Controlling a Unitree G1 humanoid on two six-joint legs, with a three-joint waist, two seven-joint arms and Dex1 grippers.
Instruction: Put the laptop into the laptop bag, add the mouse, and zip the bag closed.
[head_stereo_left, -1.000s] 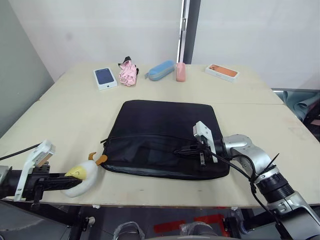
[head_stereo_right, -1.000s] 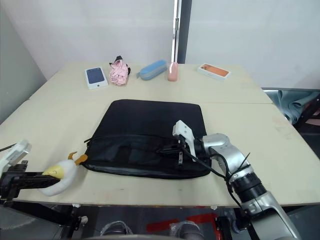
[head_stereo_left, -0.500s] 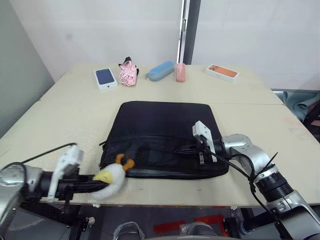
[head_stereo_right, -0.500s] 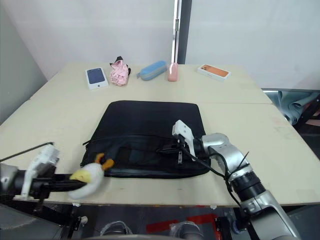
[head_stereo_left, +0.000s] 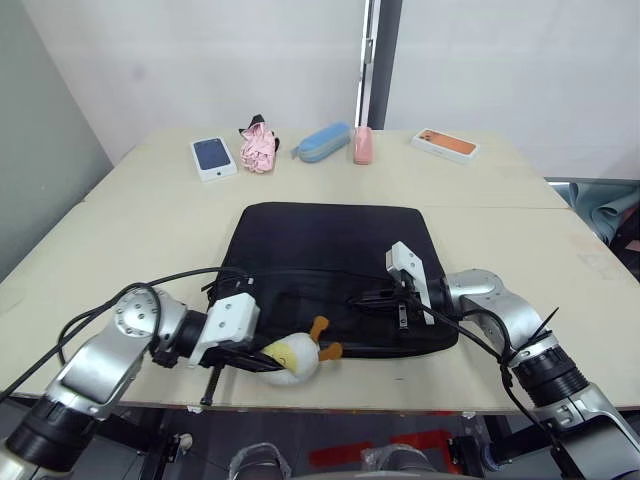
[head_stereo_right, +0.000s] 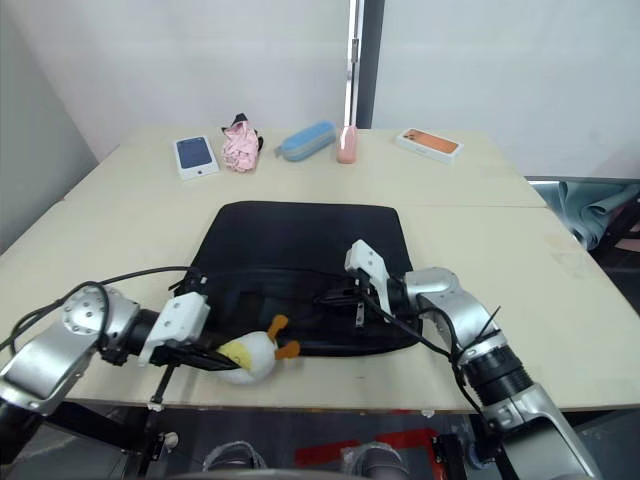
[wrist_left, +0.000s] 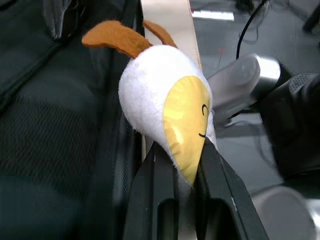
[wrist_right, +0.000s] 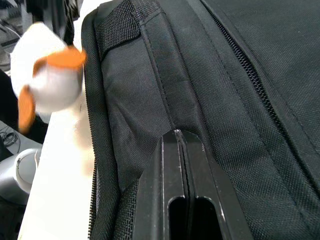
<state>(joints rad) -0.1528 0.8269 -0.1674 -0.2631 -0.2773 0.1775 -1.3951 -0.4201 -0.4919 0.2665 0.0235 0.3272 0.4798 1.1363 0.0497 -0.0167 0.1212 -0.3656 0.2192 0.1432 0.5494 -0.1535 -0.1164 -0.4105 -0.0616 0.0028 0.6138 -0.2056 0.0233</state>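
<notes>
The left tool (head_stereo_left: 262, 359) is clamped on a yellow-and-white plush toy (head_stereo_left: 292, 357) with orange feet, its two black fingers (wrist_left: 150, 200) pinching the toy's yellow face from either side, and it holds the toy at the near edge of the laptop bag (head_stereo_left: 330, 240), just over the front rim of the worktop (head_stereo_left: 140, 215). The right tool (head_stereo_left: 385, 299) rests on the bag's near right part with its fingers pressed flat together on a fold of the black fabric beside the zipper line; whether it has hold of the zipper pull itself I cannot tell. The bag lies flat in the middle of the worktop, between the two tools, its near edge looking loose and gaping, so I judge it not yet zipped. No laptop can be seen lying out, so it may already be inside, though the pictures cannot confirm that. What the left tool carries is the plush toy, not a flat white mouse, and no such mouse is to be seen; adding the mouse and closing the zipper therefore look like the steps left. Well beyond the bag, along the far edge of the worktop, sit a boxed phone (head_stereo_left: 210, 157), a pink bundle (head_stereo_left: 257, 147), a blue case (head_stereo_left: 322, 141), a small pink case (head_stereo_left: 362, 145) and an orange boxed phone (head_stereo_left: 444, 145).
</notes>
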